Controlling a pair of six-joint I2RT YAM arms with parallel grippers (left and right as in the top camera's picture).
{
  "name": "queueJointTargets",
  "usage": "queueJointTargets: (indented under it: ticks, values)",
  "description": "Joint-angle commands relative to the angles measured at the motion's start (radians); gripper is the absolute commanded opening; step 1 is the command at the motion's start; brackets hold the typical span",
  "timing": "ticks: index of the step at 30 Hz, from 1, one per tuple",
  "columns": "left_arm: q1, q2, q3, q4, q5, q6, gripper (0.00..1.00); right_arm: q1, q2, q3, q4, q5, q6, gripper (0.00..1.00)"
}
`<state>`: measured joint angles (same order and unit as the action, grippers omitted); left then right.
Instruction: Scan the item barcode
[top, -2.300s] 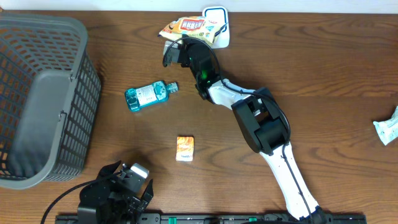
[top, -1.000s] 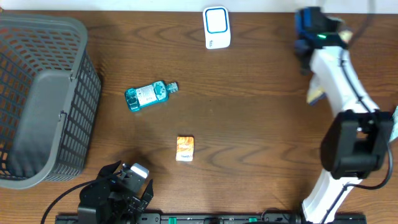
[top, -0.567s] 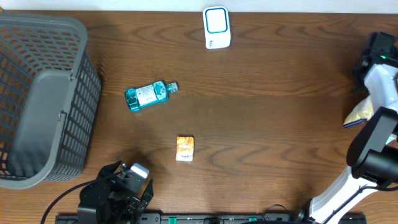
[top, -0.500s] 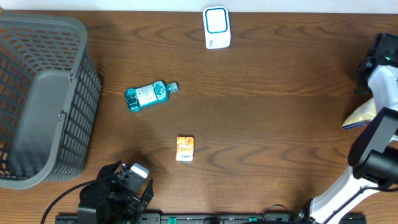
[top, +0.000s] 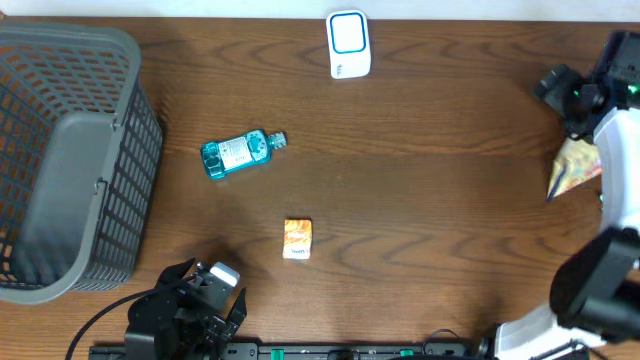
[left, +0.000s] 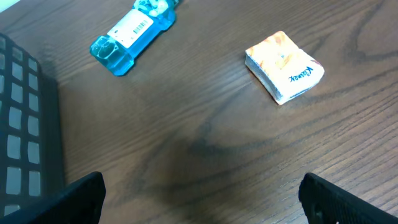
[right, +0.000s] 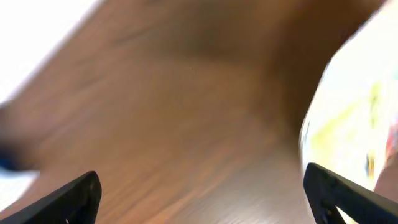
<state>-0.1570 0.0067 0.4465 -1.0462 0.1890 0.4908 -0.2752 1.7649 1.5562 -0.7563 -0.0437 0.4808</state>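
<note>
Dark wood tabletop (top: 430, 200), nothing else of the room to go by. My right claw (right: 202, 193) is spread wide: its wrist view shows the two tips out at the bottom corners with only blurred wood between them, so it grips nothing. Just beside it, on the side toward me and hard against the right edge, the snack bag (top: 574, 168) is falling, free of the claw, its long axis running roughly away from me. From there the scanner (top: 348, 42) is well apart, off to the left at the far edge. The other two items sit on the left half: the blue bottle (top: 240, 154), lying on its side with its long axis nearly left to right, cap toward the scanner and its barcode label facing up, and the tissue pack (top: 297, 239) nearer my side. My left claw (left: 199, 198) is also spread and empty, down at the near edge beside the basket (top: 140, 150). I judge that the left arm is the nearer one for the pack and the bottle, the right for the bag.
</note>
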Motion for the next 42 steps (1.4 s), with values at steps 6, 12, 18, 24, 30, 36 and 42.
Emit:
queueJointTargets:
  ticks: [6, 12, 18, 24, 30, 36, 42]
  values:
    - [0.004, 0.0, -0.003, -0.011, -0.013, 0.01, 0.99, 0.33, -0.004, -0.026, -0.118, -0.259, 0.066, 0.99]
    - [0.004, 0.0, -0.003, -0.011, -0.013, 0.01, 0.99, 0.61, 0.054, -0.119, -0.108, -0.291, 0.121, 0.99]
    - [0.004, 0.0, -0.003, -0.011, -0.014, 0.01, 0.99, 0.871, 0.14, -0.169, -0.095, -0.29, 0.125, 0.99]
    - [0.004, 0.0, -0.003, -0.011, -0.014, 0.01, 0.99, 0.966, 0.159, -0.169, -0.079, -0.14, 0.203, 0.59]
    - [0.004, 0.0, -0.003, -0.011, -0.013, 0.01, 0.99, 0.952, 0.159, -0.169, -0.105, -0.095, 0.207, 0.67]
    - [0.004, 0.0, -0.003, -0.011, -0.013, 0.01, 0.99, 0.826, 0.159, -0.169, -0.188, 0.132, 0.274, 0.56]
    - [0.004, 0.0, -0.003, -0.011, -0.013, 0.01, 0.99, 0.652, 0.159, -0.169, -0.108, 0.332, 0.229, 0.99]
